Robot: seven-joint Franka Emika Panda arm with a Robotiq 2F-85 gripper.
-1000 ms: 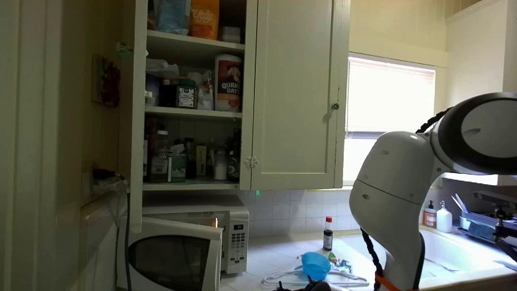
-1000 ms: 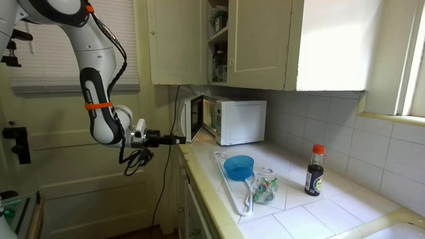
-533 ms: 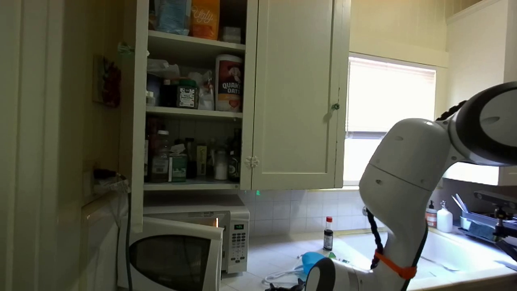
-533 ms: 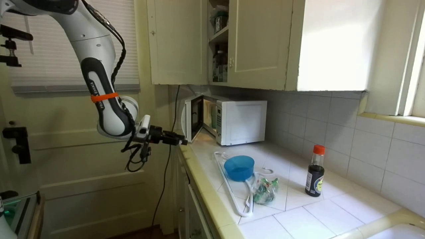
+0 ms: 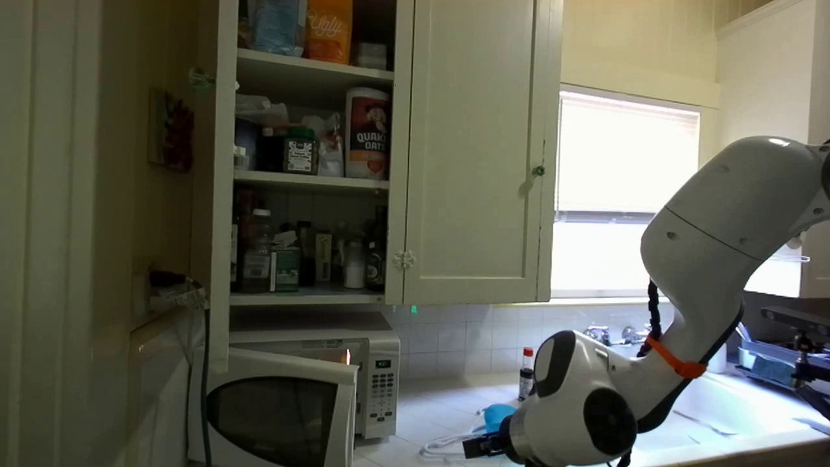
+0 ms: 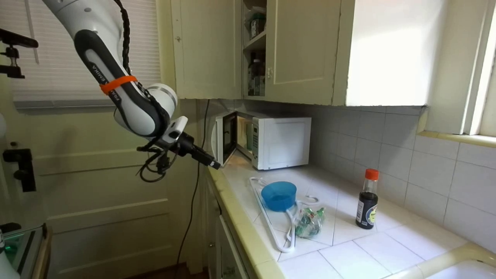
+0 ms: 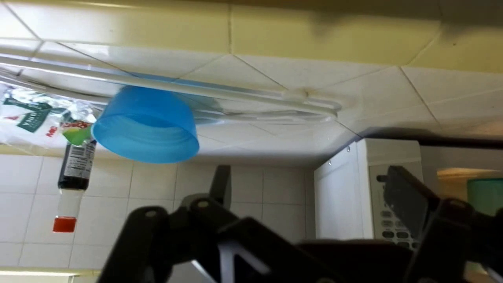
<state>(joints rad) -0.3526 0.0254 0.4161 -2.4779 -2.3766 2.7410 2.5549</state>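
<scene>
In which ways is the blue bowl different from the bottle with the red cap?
Shape: the blue bowl is wide and low, while the bottle is tall and narrow.
Top: the bowl is open, while the bottle wears a red cap.
Colour: the bowl is blue, while the bottle looks mostly dark.
Shared: both are on the tiled counter, and neither is held by the end effector.

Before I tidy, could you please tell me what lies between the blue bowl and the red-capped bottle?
In an exterior view, part of a white hanger, a crumpled plastic bag, then bare tile lie between the bowl and the bottle.
</scene>
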